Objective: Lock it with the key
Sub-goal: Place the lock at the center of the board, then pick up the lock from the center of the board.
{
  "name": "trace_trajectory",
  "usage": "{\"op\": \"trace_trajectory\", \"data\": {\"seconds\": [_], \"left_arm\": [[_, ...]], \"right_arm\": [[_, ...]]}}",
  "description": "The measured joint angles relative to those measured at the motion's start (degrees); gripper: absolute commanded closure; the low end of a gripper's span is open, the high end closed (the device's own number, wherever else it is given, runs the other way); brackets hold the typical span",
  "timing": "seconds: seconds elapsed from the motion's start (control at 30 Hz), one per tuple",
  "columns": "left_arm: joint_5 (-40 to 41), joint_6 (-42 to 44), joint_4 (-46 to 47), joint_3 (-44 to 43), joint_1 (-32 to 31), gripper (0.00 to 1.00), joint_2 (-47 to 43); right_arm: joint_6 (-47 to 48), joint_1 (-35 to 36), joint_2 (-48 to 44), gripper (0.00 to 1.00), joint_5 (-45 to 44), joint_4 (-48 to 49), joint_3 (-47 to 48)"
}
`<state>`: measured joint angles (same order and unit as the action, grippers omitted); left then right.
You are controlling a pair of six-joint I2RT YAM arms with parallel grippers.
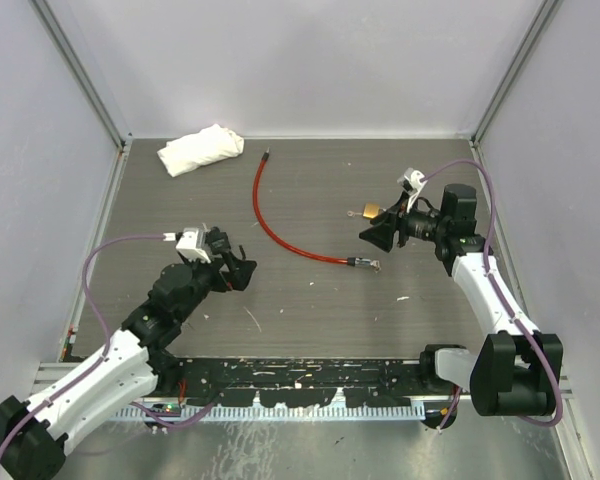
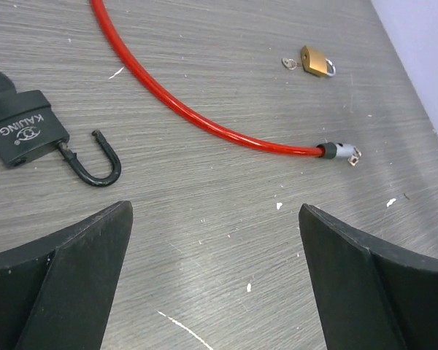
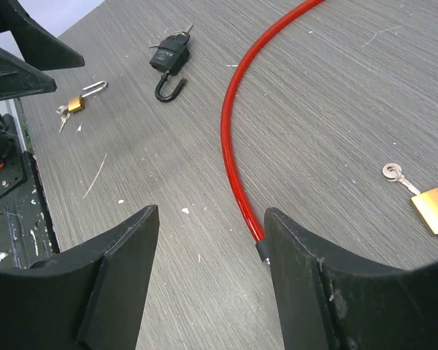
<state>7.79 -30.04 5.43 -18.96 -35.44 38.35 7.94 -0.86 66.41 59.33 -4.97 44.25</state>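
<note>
A black padlock [image 2: 22, 127] lies on the table with its shackle [image 2: 98, 160] swung open, left of and beyond my left gripper [image 2: 213, 208]. That gripper is open wide and holds nothing. In the right wrist view the same padlock [image 3: 169, 58] has keys [image 3: 179, 33] at its body. A brass padlock [image 1: 370, 211] with a key [image 2: 290, 64] in it lies beside my right gripper [image 1: 375, 232]. My right gripper [image 3: 212, 211] is open and empty above the table.
A red cable [image 1: 280, 235] curves across the middle of the table. Its metal end [image 2: 339, 152] lies by my right finger [image 3: 314, 292]. A white cloth [image 1: 200, 148] sits at the back left. A second small brass padlock [image 3: 77, 104] lies near the left arm.
</note>
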Motion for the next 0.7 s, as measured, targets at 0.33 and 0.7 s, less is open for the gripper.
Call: {"op": "trace_trajectory", "data": {"seconds": [0.33, 0.7], "left_arm": [[1.46, -3.76, -7.08, 0.28, 0.11, 0.02, -1.51], [1.44, -4.0, -13.53, -6.62, 0.46, 0.02, 11.8]], "right_arm": [[1.4, 0.0, 0.61, 0.35, 0.76, 0.13, 0.0], [2.51, 0.0, 0.61, 0.35, 0.74, -0.17, 0.0]]}}
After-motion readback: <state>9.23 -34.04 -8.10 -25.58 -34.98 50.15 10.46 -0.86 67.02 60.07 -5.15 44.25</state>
